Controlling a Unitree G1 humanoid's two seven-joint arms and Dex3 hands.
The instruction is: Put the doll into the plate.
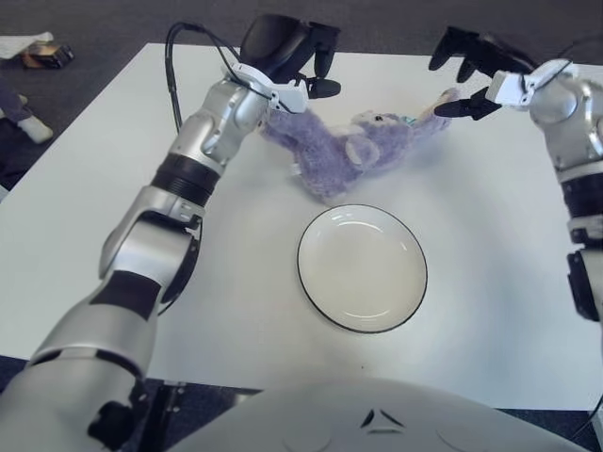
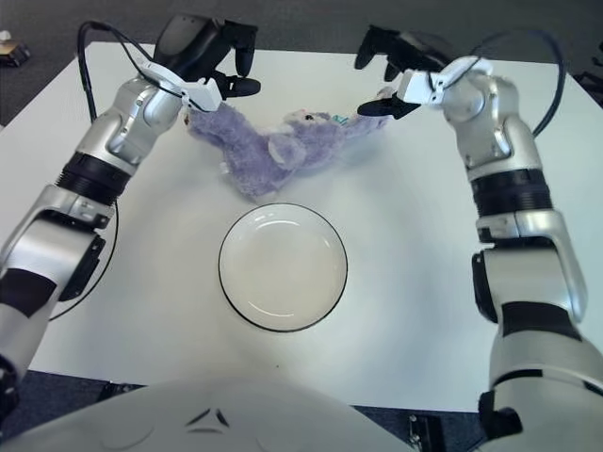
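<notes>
A: Where is the doll?
B: The purple plush doll (image 1: 350, 148) lies beyond the empty plate (image 1: 362, 268); left hand (image 1: 300, 58) hovers closing and right hand (image 1: 468, 68) partly spread, holding nothing.
A: Best approach?
B: Probably close on both ends evenly, then lift level.

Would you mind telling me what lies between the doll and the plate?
Nothing: only bare white table separates the doll from the plate, as both eye views show.
</notes>
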